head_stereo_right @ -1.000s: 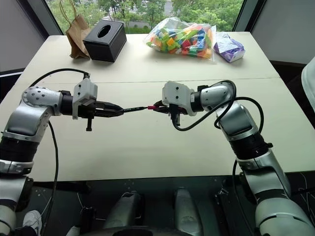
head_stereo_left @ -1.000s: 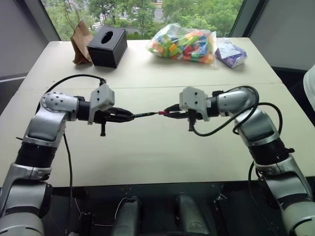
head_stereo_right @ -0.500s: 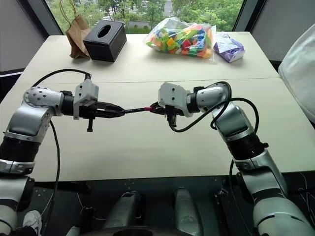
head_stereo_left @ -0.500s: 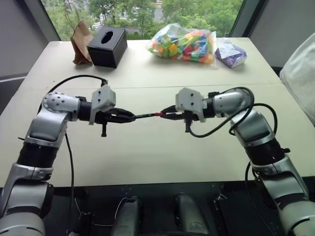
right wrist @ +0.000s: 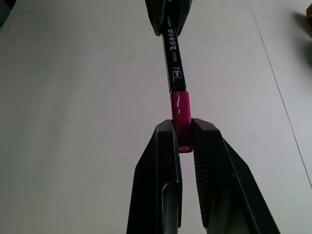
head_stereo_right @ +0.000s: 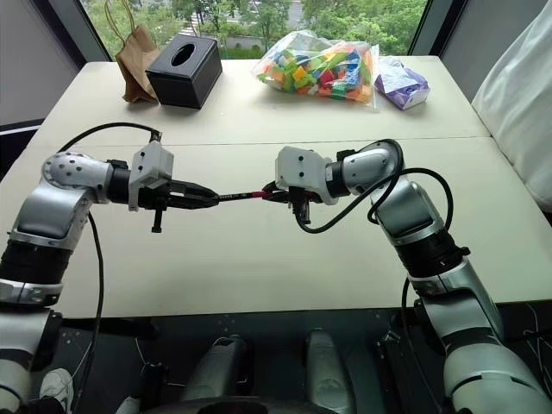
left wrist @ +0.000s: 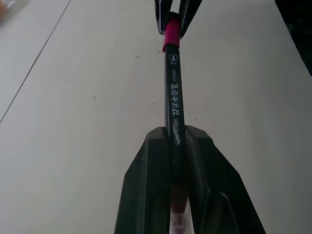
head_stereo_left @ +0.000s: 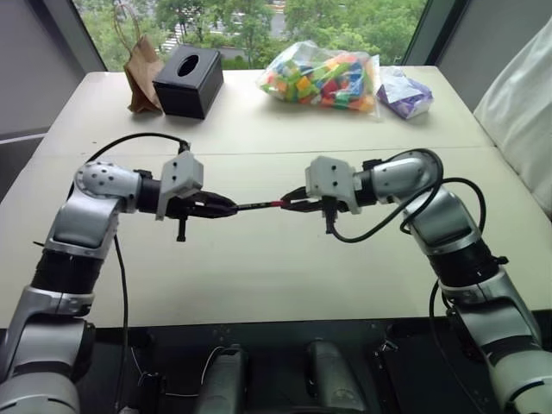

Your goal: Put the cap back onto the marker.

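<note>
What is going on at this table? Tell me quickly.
The robot is capping a marker above the table. Its left end effector is shut on the black marker, held roughly level. Its right end effector is shut on the red cap, which sits on the marker's tip. Whether the cap is fully seated cannot be told. At the far edge lie a black tissue box, a paper bag and a bag of toy blocks.

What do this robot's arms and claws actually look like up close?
Both arms are chunky rounded segments of brushed silver metal with black joints between them. A loose black cable loops along each one. Each wrist carries a boxy light-grey housing. The left gripper and right gripper each end in two slim, tapering black fingers with ribbed inner pads.
</note>
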### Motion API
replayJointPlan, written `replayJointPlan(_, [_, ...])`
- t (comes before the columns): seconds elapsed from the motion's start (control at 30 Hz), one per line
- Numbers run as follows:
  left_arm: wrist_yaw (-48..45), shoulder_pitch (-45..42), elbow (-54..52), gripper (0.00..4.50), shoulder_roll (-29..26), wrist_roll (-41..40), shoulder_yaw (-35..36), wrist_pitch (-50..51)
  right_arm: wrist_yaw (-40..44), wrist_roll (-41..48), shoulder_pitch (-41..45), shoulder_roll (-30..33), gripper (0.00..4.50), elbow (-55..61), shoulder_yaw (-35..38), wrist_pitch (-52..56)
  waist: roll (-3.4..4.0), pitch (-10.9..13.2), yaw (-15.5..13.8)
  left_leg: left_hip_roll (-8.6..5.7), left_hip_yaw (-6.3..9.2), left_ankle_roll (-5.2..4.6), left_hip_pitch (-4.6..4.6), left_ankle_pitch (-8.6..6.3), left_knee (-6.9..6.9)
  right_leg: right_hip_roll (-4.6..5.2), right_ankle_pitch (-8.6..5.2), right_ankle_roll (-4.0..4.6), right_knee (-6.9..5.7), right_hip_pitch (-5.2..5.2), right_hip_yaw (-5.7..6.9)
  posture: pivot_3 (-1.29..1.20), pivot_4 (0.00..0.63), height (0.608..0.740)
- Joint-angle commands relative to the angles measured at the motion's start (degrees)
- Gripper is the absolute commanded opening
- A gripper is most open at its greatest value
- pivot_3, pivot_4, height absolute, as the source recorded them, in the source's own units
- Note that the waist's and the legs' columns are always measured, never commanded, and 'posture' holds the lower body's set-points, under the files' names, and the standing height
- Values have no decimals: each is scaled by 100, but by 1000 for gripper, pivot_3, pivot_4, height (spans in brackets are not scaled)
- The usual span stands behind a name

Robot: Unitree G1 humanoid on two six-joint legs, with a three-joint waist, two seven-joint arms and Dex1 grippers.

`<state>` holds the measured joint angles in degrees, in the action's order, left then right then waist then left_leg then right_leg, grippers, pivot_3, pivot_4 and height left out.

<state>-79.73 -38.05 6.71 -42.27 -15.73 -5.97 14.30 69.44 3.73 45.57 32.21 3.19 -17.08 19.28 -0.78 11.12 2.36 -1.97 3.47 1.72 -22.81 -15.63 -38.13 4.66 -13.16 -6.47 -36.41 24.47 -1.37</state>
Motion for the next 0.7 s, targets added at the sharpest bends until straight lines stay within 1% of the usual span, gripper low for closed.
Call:
replayJointPlan(0.03, [25,-217,-55,0,231,-95,-51,-159,76,419,254,-302,39,476,23,-52,0,0,1,0,0,0,-1,0,0,0,0,0,0,0,0,0,150,740])
replayJointPlan(0.27, [-2,-339,-12,0,376,-96,-39,-189,251,768,298,-358,39,790,200,328,0,0,-1,0,1,0,0,0,0,0,0,0,0,0,0,0,150,740])
replayJointPlan(0.5, [7,-331,-124,0,464,-44,-99,-182,257,690,323,-438,39,846,141,389,0,0,1,0,1,0,0,0,0,0,0,0,0,0,0,0,150,740])
replayJointPlan(0.7, [47,-209,-193,0,392,-46,-27,-128,192,555,234,-362,39,747,150,262,0,0,1,0,1,0,0,0,0,0,0,0,0,0,0,0,150,740])
